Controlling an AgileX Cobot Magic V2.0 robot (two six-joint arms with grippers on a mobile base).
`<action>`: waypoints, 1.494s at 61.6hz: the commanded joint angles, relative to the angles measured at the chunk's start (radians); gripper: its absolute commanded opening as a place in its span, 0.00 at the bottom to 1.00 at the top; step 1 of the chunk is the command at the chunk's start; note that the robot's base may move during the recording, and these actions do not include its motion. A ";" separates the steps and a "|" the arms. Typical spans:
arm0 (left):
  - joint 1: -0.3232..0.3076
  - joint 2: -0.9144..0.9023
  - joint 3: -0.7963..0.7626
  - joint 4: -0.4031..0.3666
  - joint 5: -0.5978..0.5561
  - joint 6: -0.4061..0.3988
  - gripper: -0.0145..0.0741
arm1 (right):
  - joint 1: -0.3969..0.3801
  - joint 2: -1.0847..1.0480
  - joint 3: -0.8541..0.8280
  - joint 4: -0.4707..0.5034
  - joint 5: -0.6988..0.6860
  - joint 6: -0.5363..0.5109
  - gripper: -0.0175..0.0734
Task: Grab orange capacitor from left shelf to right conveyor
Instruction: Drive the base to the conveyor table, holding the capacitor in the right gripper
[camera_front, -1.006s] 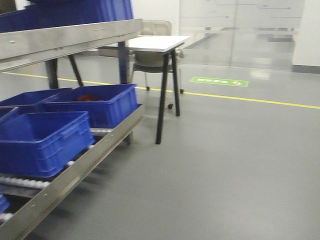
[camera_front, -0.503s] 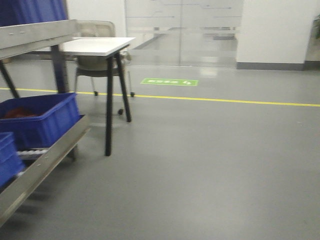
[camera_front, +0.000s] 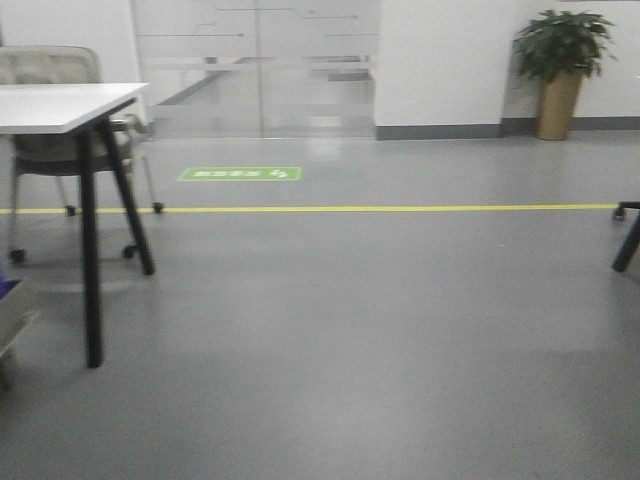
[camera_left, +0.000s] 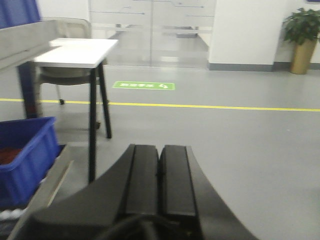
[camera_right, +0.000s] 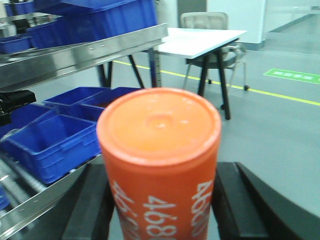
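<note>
Right wrist-mounted: orange capacitor (camera_right: 159, 150) before grey floor (camera_right: 280, 145), yellow line (camera_right: 280, 96), white table (camera_right: 200, 40).

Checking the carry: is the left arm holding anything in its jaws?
No, the left gripper has its jaws pressed flat together with nothing between them.

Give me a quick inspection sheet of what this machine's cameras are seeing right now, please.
Surface: grey floor; no conveyor belt in any view.
Job's things: orange capacitor upright between the right fingers; steel shelf to its left in the right wrist view.
Clutter: blue bins below the shelf; white table with a chair behind it.
Grippers: right fingers shut on the capacitor; left fingers shut, holding nothing.
Cables: nothing seen.
Surroundings: yellow floor line, green floor sign, potted plant, glass doors.
</note>
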 joint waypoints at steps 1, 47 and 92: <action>-0.002 -0.008 0.022 -0.003 -0.089 0.000 0.02 | -0.003 0.004 -0.030 -0.010 -0.090 -0.005 0.25; -0.002 -0.008 0.022 -0.003 -0.089 0.000 0.02 | -0.003 0.004 -0.030 -0.010 -0.090 -0.005 0.25; -0.002 -0.008 0.022 -0.003 -0.089 0.000 0.02 | -0.003 0.004 -0.030 -0.010 -0.090 -0.005 0.25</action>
